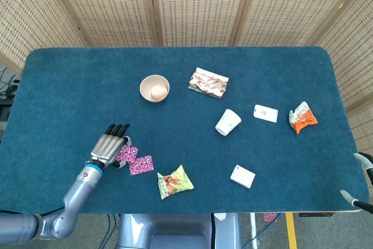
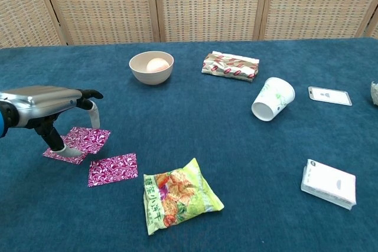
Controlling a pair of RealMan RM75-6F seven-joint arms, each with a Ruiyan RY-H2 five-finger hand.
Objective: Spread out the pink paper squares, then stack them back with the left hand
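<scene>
While the left hand point(image 2: 56, 110) moves one pink paper square over another, holding it between thumb and finger, a third square point(image 2: 113, 169) lies just beside them. Careful: thin paper could crumple or skid on the cloth. The bowl point(image 2: 152, 67) holds a pale egg-like ball.

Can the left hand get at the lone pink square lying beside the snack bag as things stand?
Probably yes. The left hand holds the upper of the overlapped pink squares, and the lone pink square lies just beside them on bare table. The green snack bag sits past it, not between them.
</scene>
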